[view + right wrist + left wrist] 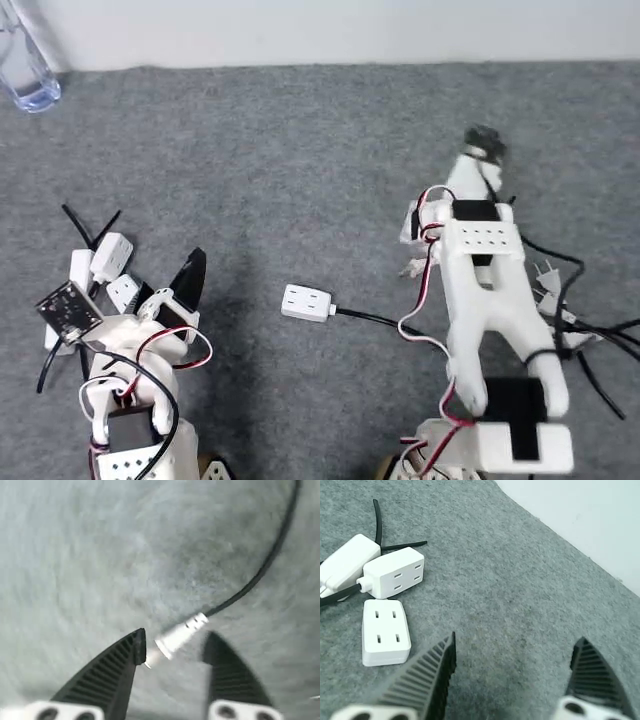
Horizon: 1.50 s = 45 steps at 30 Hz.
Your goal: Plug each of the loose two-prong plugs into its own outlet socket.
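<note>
Three white outlet blocks (pixel 385 632) (pixel 395 572) (pixel 345 562) lie clustered on the grey carpet; in the high view they sit at the left (pixel 110 262). My left gripper (pixel 516 637) (pixel 170 285) is open just beside the nearest block, with nothing between its fingers. A fourth outlet block (pixel 305 302) lies mid-table on a black cord. My right gripper (pixel 176 634) (pixel 482 148) is far out at the back right, open around a white two-prong plug (pixel 172 641) on a black cord (pixel 260 575). The plug's head rests against one finger (pixel 120 670). Another loose plug (pixel 545 275) lies beside the right arm.
A clear plastic bottle (pixel 25 75) stands at the back left corner by the white wall. Tangled black cords (pixel 590 335) run along the right arm's outer side. Bare carpet spreads between the two arms and toward the back.
</note>
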Available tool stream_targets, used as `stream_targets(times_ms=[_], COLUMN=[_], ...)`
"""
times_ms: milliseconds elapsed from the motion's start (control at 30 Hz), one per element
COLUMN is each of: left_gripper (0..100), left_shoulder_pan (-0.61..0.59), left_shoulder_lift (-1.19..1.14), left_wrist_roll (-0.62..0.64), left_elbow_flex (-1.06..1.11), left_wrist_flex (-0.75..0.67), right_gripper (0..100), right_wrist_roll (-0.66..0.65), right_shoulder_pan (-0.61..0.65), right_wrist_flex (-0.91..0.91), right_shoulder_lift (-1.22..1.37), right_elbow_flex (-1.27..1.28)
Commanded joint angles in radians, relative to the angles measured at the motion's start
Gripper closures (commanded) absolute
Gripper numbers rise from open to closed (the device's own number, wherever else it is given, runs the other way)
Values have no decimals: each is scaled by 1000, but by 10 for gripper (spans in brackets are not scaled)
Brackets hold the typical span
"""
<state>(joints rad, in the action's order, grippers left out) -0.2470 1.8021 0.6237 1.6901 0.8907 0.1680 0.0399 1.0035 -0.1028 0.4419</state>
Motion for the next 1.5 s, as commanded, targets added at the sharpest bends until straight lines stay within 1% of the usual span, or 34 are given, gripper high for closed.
stream_targets(times_ms=[0, 33, 100, 133, 200, 267, 367, 433, 467, 567, 800, 867, 1033, 1300, 1367, 1467], left_gripper=[652, 652, 652, 652, 652, 652, 652, 652, 652, 652, 652, 652, 652, 652, 652, 652], left_shoulder_pan=[8, 8, 8, 8, 8, 8, 8, 8, 8, 8, 8, 8, 8, 8, 8, 8], left_shoulder_lift=[14, 14, 14, 14, 14, 14, 14, 14, 14, 14, 14, 14, 14, 14, 14, 14], left_wrist_roll=[-8, -8, -8, -8, -8, -8, -8, -8, -8, -8, -8, -8, -8, -8, -8, -8], left_elbow_flex=[-7, -7, -7, -7, -7, -7, -7, -7, -7, -7, -7, -7, -7, -7, -7, -7], left_wrist_flex=[5, 5, 5, 5, 5, 5, 5, 5, 5, 5, 3, 3, 3, 3, 3, 3], right_gripper=[882, 872, 857, 850, 848, 847, 847, 846, 847, 846, 847, 846, 844, 842, 807, 727], right_wrist_roll=[-738, -875, -1068, -1134, -1249, -1318, -1327, -1341, -1389, -1625, -1849, -1878, -1884, -1884, -1884, -1884], right_shoulder_pan=[13, 12, -10, -33, -64, -88, -101, -87, -74, -50, -24, -22, -22, -19, -18, -18], right_wrist_flex=[110, 139, 208, 217, 171, 116, 53, 27, 25, 73, 202, 248, 340, 386, 386, 386], right_shoulder_lift=[-61, -51, -28, -15, 10, 28, 47, 51, 51, 53, 90, 136, 278, 429, 450, 466], right_elbow_flex=[-54, -51, -38, -40, -43, -38, -41, -41, -41, -41, -118, -170, -316, -497, -525, -545])
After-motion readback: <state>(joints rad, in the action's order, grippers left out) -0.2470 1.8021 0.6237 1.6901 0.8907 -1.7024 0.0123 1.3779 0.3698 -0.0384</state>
